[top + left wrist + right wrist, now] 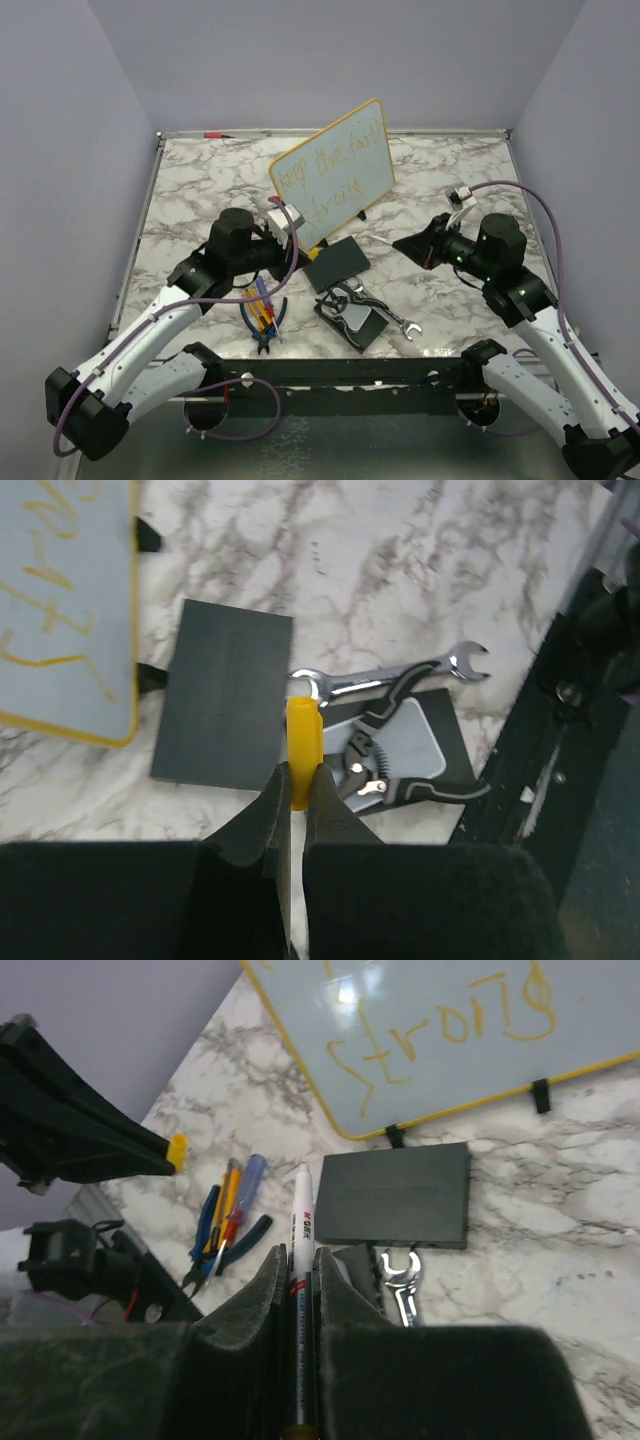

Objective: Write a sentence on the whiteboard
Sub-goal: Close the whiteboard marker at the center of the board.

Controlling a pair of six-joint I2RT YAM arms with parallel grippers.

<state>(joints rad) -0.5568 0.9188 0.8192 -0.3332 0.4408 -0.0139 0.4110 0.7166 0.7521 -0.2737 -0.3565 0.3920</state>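
The whiteboard stands tilted at the middle back, yellow-framed on small black feet. The sentence is on it in yellow-orange, two lines; the word "strong" shows in the right wrist view. My left gripper is just left of the board's lower corner and shut on a yellow marker cap. My right gripper is right of the board and shut on a white marker, whose tip points toward the left gripper. The board's corner shows in the left wrist view.
A flat black pad lies in front of the board. Black-handled pliers lie on a black-edged grey card, with a silver wrench beside it. Blue pliers and screwdrivers lie near the front left. A red marker lies at the back edge.
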